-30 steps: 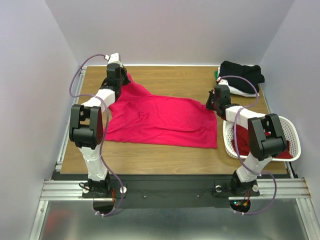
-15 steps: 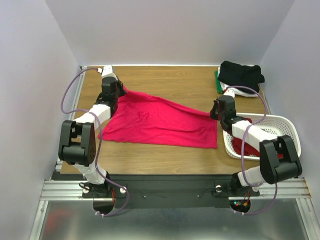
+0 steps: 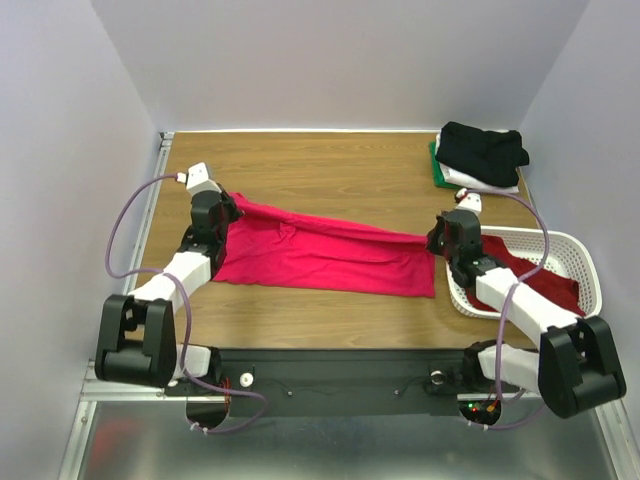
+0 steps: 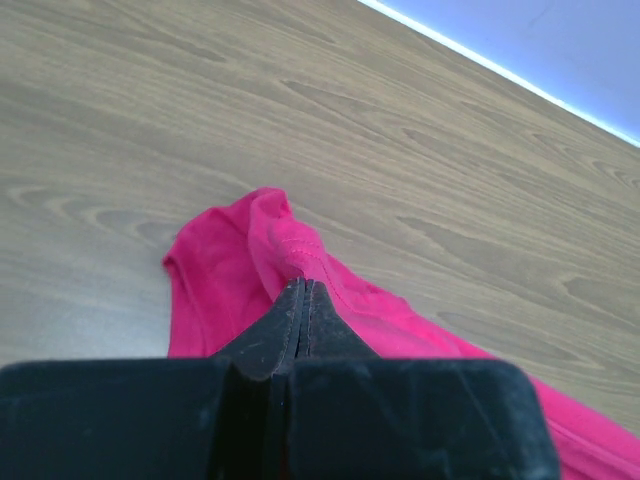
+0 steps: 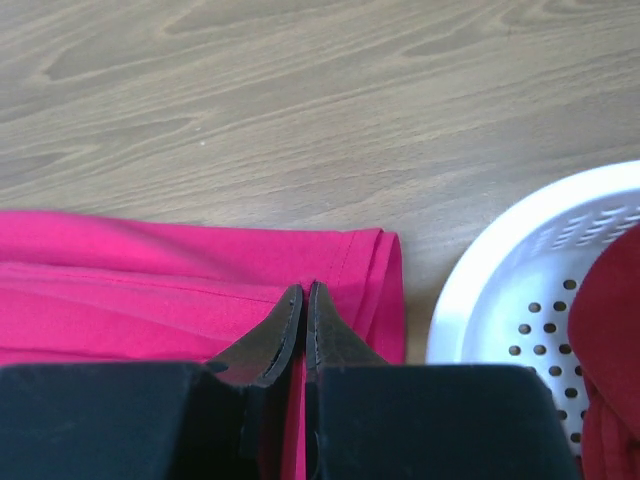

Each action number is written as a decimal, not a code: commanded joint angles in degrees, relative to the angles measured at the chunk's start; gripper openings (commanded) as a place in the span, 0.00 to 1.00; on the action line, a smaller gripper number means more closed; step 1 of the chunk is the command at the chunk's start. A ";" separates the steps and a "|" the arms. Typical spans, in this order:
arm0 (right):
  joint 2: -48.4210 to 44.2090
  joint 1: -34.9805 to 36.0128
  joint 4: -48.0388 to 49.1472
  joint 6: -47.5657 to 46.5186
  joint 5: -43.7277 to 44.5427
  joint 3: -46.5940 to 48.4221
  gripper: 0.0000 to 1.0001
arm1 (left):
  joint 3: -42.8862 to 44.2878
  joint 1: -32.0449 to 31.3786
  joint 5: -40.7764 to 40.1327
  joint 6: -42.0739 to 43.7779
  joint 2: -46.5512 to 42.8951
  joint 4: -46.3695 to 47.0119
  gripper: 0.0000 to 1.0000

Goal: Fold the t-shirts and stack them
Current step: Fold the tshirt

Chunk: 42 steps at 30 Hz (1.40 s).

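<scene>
Pink-red t-shirt [image 3: 320, 262] lies doubled, its ends pinched by left fingers [image 4: 286, 325] and right fingers [image 5: 284, 322].

Between left end effector [image 3: 231, 206] and right end effector [image 3: 432, 239], taut pink-red t-shirt [image 3: 320, 257].

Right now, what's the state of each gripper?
Left gripper: closed, pinching the pink shirt at its left end.
Right gripper: closed on the same shirt's right edge.
</scene>
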 commanded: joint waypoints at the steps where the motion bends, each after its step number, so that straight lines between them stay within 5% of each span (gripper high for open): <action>1: -4.94 0.91 -0.97 1.34 2.36 -1.30 0.00 | -4.58 0.03 -2.33 -2.03 -7.25 5.28 0.00; 18: -13.64 5.30 -5.90 4.33 6.22 -5.26 0.00 | -15.85 -0.41 -3.55 -6.16 -22.64 0.72 0.00; 20: -14.79 5.65 -6.51 4.77 7.10 -5.53 0.07 | -15.67 -0.41 -4.00 -6.69 -24.14 -1.83 0.00; 21: -15.05 5.74 -6.86 4.94 7.54 -5.53 0.32 | -15.67 -0.41 -4.08 -6.70 -24.75 -2.62 0.06; 22: -15.40 5.83 -7.91 5.03 8.67 -5.35 0.44 | -15.67 -0.41 -3.82 -6.87 -25.89 -4.10 0.38; 25: -15.84 6.62 -9.85 5.38 12.09 -4.83 0.70 | -15.23 -0.49 -3.03 -6.61 -29.40 -7.09 0.76; 32: -11.29 10.22 -9.33 4.51 15.53 -0.88 0.77 | -12.51 -2.16 -6.00 -5.55 -33.82 -10.01 0.78; 37: 1.26 16.89 -2.15 1.61 15.64 5.09 0.77 | -8.92 -5.68 -10.06 -3.53 -22.26 -6.06 0.80; 42: 11.74 18.57 8.50 -2.95 3.08 9.84 0.77 | -2.85 -6.03 -9.89 -2.22 -8.17 -3.07 0.80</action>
